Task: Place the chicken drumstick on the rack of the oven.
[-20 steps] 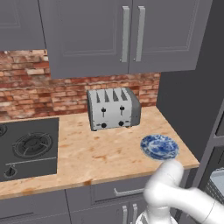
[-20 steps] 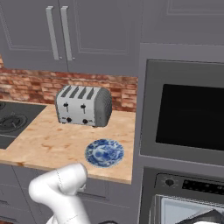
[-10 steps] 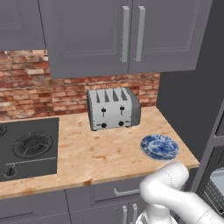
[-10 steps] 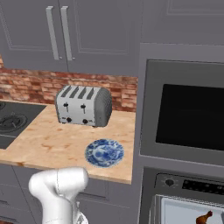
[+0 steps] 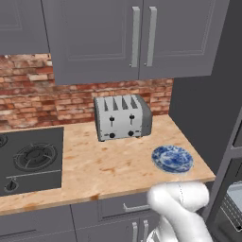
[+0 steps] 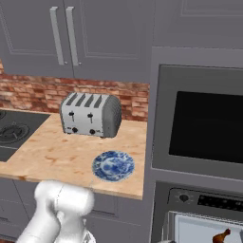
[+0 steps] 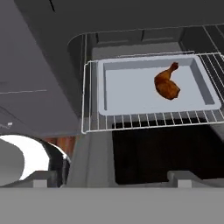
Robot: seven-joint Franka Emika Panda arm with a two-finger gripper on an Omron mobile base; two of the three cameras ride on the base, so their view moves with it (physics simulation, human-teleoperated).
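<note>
The reddish-brown chicken drumstick (image 7: 167, 83) lies in a shallow grey tray (image 7: 127, 92), bone end toward the back. The tray sits on the wire rack (image 7: 144, 120), which is pulled out of the oven (image 7: 43, 65) cavity. My gripper (image 7: 116, 177) is back from the rack's front edge and below it, open, its fingertips (image 7: 43, 178) wide apart with nothing between them. From the right base view the drumstick (image 6: 222, 236) shows in the pale cavity of the oven (image 6: 204, 142) at the bottom right. The rack (image 5: 234, 208) edge peeks in at the left base view's lower right.
On the wooden counter (image 5: 108, 165) stand a silver four-slot toaster (image 5: 123, 116) and a blue-and-white plate (image 5: 172, 158), with the black gas hob (image 5: 30, 158) at the left. Grey cabinets hang above. The oven's control panel (image 6: 213, 201) is over the cavity.
The dark hand that was at the oven cavity one second ago has pulled away. The drumstick now lies free in the tray, and the arm's elbow has sunk lower.
</note>
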